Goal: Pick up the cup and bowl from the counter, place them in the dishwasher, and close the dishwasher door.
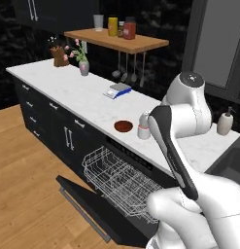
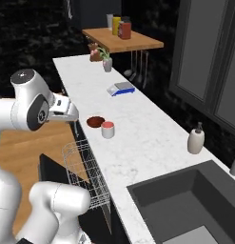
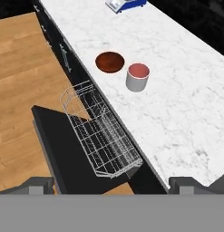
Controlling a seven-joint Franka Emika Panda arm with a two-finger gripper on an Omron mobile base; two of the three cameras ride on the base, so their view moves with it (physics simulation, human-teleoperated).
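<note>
The cup [image 3: 138,77], grey-white with a red inside, stands upright on the white marble counter [image 3: 177,99] near its front edge. Close beside it lies the dark reddish-brown bowl [image 3: 109,62]; both also appear from the base as cup [image 2: 108,129] and bowl [image 2: 95,121], and the arm partly hides the cup [image 1: 143,131] beside the bowl [image 1: 123,126]. The dishwasher [image 1: 119,177] is open, its white wire rack [image 3: 102,136] pulled out over the lowered dishwasher door [image 3: 54,140]. My gripper [image 3: 112,185] hovers high above rack and door, open and empty, well short of the cup.
A blue-grey scale [image 1: 116,90] sits farther along the counter. A soap bottle [image 2: 195,140] stands by the dark sink [image 2: 185,205]. A wooden shelf [image 1: 116,41] with jars hangs over the far end, near a vase [image 1: 83,67]. Black drawer cabinets [image 1: 43,114] line the wooden floor.
</note>
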